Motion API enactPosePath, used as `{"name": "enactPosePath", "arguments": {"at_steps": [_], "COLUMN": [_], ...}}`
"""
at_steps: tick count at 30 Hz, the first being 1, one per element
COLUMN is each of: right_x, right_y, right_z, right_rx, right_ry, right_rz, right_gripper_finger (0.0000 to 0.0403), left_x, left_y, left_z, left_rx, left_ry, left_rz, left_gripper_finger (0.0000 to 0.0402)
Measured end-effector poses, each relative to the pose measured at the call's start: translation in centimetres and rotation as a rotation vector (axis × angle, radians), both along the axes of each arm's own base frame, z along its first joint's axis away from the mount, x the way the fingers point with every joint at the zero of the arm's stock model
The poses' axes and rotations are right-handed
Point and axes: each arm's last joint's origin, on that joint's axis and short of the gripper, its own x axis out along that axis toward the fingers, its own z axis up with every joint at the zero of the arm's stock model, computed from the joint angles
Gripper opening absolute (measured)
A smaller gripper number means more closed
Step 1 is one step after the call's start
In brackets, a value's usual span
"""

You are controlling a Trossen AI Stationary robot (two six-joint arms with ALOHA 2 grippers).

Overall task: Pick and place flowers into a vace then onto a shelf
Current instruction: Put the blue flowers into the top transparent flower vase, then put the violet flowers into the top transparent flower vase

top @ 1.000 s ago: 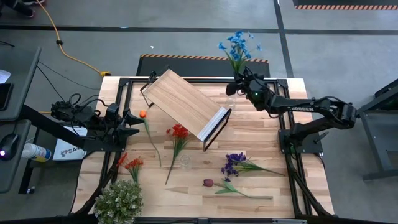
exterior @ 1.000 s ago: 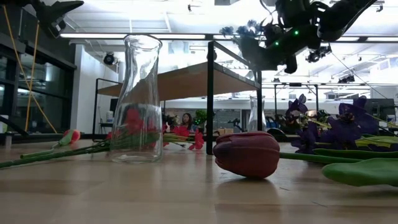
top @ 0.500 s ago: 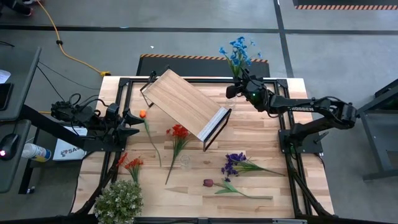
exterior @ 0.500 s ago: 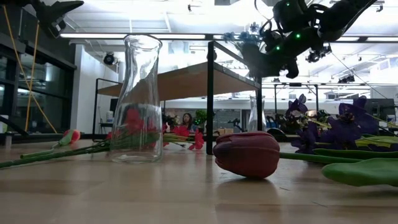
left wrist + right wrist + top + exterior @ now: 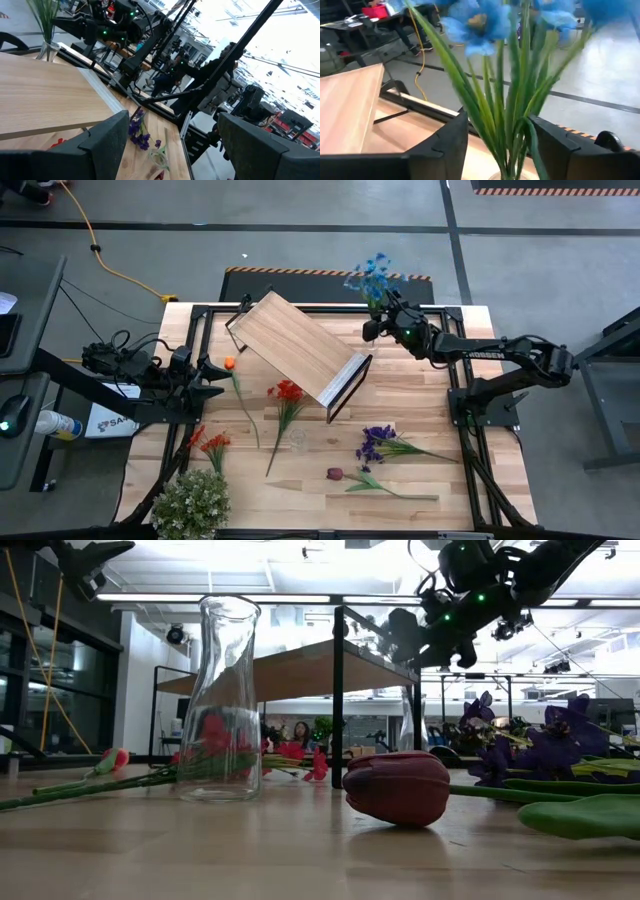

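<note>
Two dark arms are working a plank table (image 5: 420, 395) strewn with artificial flowers: a blue spray (image 5: 373, 277), a red bunch (image 5: 288, 392), an orange bunch (image 5: 208, 443), a purple cluster (image 5: 376, 441), one maroon tulip (image 5: 335, 474) and a single orange bud (image 5: 229, 363) on a long stalk. The right gripper (image 5: 375, 320) is hovering at the table's far edge, its fingers (image 5: 445, 142) spread around the blue spray's green stems, which are standing in a glass vase (image 5: 408, 720). A second, empty vase (image 5: 221, 700) is standing mid-table. The shelf (image 5: 298, 347), pale wood on a black frame, is sitting askew between the arms. The left gripper (image 5: 215, 377) is waiting at the left edge, fingers spread.
</note>
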Motion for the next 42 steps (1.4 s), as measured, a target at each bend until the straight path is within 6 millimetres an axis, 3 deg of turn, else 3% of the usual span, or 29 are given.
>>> {"name": "enactPosePath", "arguments": {"at_steps": [14, 28, 36, 42], "right_x": [-0.4, -3.4, -5.3, -7.0], "right_y": [0.4, 1.9, 3.3, 4.9], "right_z": [0.0, 2.1, 3.0, 3.3], "right_rx": [0.033, 0.062, 0.143, 0.311], "right_ry": [0.048, 0.103, 0.112, 0.072], "right_rz": [0.076, 0.1, 0.253, 0.457], "right_gripper_finger": [0.0194, 0.0195, 0.0195, 0.0195], "left_x": [0.0, 0.0, 0.0, 0.0], "left_y": [0.0, 0.0, 0.0, 0.0], "left_z": [0.0, 0.0, 0.0, 0.0], "left_rx": [0.0, 0.001, 0.002, 0.001], "left_ry": [0.0, 0.003, 0.003, 0.003], "left_rz": [0.0, 0.0, 0.0, 0.0], "left_gripper_finger": [0.0337, 0.0337, 0.0337, 0.0337]}}
